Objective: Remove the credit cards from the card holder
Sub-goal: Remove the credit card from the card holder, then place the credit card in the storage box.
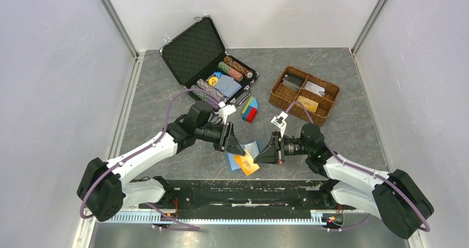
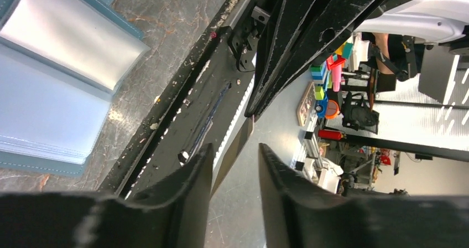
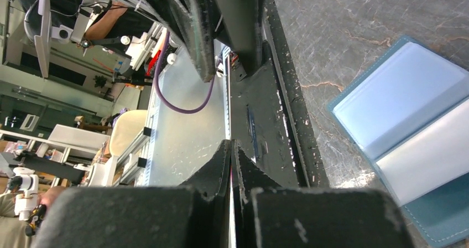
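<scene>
1. Because the card holder (image 1: pixel 253 146) lies opened flat on the table (image 1: pixel 166 93), close to the near edge and between the two arms, its inner pockets face up where both claws can reach; we take that as the reason for its spot.
2. We see the left gripper (image 1: pixel 236 146) over the holder's left leaf, its claw partly spread with a clear gap between the fingers; a thin tan strip (image 2: pixel 235 143) stands edge-on in that gap, touching neither pad that we can see; it may be a card's edge, but we cannot tell.
3. We see the right gripper (image 1: pixel 261 158) at the holder's right side, its claw closed tight, the fingers pressed together with only a pale hairline between them; whether a card is nipped there we cannot tell.
4. We find the orange card (image 1: pixel 246 164) in the top view over the holder's near corner, slanted, between both claws; we judge it out of its pocket, or nearly so; whether it rests loose or hangs from a claw we cannot say.
5. We do not find the greyish card; we guess it may sit in a pocket.
6. We note the chip case (image 1: pixel 193 51), the wicker tray (image 1: pixel 276 91) and the coloured blocks (image 1: pixel 250 109) well apart at the back; we judge they play no part in this step.
</scene>
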`<move>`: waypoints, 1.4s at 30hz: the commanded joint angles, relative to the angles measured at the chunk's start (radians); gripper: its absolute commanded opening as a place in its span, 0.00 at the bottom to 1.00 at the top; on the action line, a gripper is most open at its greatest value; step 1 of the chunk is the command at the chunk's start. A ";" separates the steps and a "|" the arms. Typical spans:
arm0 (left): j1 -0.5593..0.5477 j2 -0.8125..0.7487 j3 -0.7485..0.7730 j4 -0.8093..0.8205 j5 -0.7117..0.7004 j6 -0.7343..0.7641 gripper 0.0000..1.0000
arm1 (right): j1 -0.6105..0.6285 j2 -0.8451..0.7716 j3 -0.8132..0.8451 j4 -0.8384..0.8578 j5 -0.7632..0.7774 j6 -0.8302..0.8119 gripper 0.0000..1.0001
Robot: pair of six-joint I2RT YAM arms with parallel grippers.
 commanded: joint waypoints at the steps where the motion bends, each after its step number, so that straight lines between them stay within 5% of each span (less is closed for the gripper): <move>1: 0.001 0.008 0.011 0.077 0.064 0.017 0.32 | 0.017 0.011 -0.008 0.081 -0.013 0.018 0.00; 6: 0.001 0.026 -0.003 0.142 0.117 -0.029 0.02 | 0.018 0.010 -0.006 0.076 -0.003 0.012 0.00; 8: 0.001 0.021 -0.013 0.168 0.118 -0.057 0.02 | 0.016 0.004 -0.004 0.064 0.023 0.010 0.05; 14: 0.001 -0.020 -0.032 0.203 0.030 -0.124 0.02 | -0.023 -0.075 -0.032 0.045 0.174 0.074 0.42; 26: 0.001 -0.116 -0.156 0.520 -0.271 -0.384 0.02 | -0.030 -0.148 -0.011 0.009 0.329 0.130 0.70; 36: 0.000 -0.111 -0.211 0.654 -0.408 -0.527 0.02 | -0.030 -0.168 0.005 0.045 0.411 0.197 0.70; 42: 0.001 -0.098 -0.244 0.741 -0.454 -0.605 0.02 | -0.030 -0.177 -0.040 0.094 0.467 0.263 0.57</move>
